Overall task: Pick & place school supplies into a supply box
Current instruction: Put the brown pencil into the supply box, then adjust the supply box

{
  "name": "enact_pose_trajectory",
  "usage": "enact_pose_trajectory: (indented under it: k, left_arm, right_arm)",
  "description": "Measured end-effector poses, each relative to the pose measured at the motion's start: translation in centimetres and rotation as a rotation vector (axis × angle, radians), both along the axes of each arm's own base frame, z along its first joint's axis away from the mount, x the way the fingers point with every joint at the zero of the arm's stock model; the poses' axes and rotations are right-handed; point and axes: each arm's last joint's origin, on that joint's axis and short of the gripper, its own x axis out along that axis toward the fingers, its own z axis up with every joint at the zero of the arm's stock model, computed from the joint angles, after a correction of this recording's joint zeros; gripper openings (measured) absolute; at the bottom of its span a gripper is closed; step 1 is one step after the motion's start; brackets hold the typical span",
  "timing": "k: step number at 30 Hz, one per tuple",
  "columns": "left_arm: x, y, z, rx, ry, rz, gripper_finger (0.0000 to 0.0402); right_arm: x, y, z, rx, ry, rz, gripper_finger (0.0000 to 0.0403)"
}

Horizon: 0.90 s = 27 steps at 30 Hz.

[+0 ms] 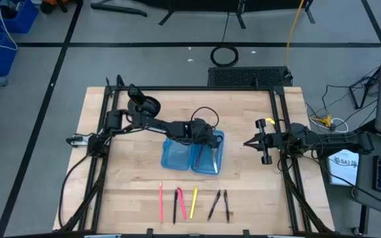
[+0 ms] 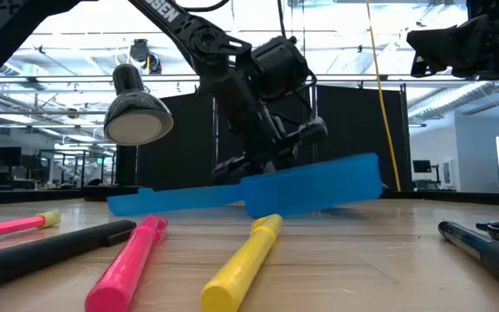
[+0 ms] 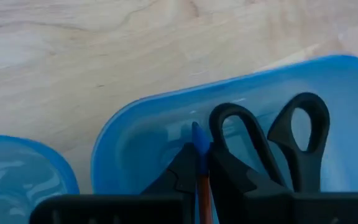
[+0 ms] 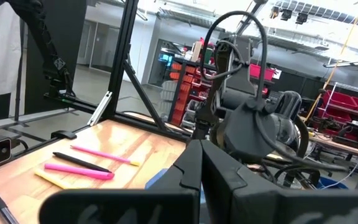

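Note:
The translucent blue supply box [image 1: 192,153] lies open at the table's middle, its two halves side by side. My left gripper [image 3: 199,163] is over the right half [image 3: 148,134], shut on a thin brown pencil with a blue end [image 3: 198,142]. Black-handled scissors [image 3: 278,146] lie inside that half. Pink [image 1: 161,201], black [image 1: 175,205], yellow [image 1: 194,202] and dark pens [image 1: 215,205] lie in a row near the table's near edge. My right gripper [image 4: 201,163] hovers right of the box [image 1: 247,143], shut and holding nothing. My left gripper pinches the brown pencil between its two fingers just behind its blue end [image 3: 199,163]. The fingers lie along the pencil, slanting down into the box's right half. The blue end [image 3: 196,132] points at the half's floor beside the scissors' handles; I cannot tell whether it touches.
A black round lamp-like object [image 1: 144,104] hangs near the left arm over the table's far left. Black frame rails [image 1: 280,125] run along the table's sides. Bare wood lies between the box and the pen row [image 1: 190,184].

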Motion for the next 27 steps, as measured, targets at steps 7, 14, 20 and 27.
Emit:
enact_pose_trajectory:
  k: [7,14,20,27]
  left_arm:
    - [0.0,0.0,-0.1,0.001,0.003,0.017,0.0031]
    - [0.5,-0.4,1.2,0.064,-0.025,-0.065,0.0056]
    - [0.9,-0.9,1.9,0.100,-0.029,-0.085,0.0112]
    - [1.1,-1.0,2.5,0.096,-0.016,-0.110,0.0148]
  right_arm:
    - [0.0,0.0,0.0,0.000,0.003,0.000,0.0000]
    - [0.0,0.0,-0.1,0.003,0.008,0.001,0.0000]
    - [0.0,0.0,0.0,0.023,0.006,0.005,0.0000]
    - [0.0,0.0,0.0,0.025,0.006,0.007,0.0000]
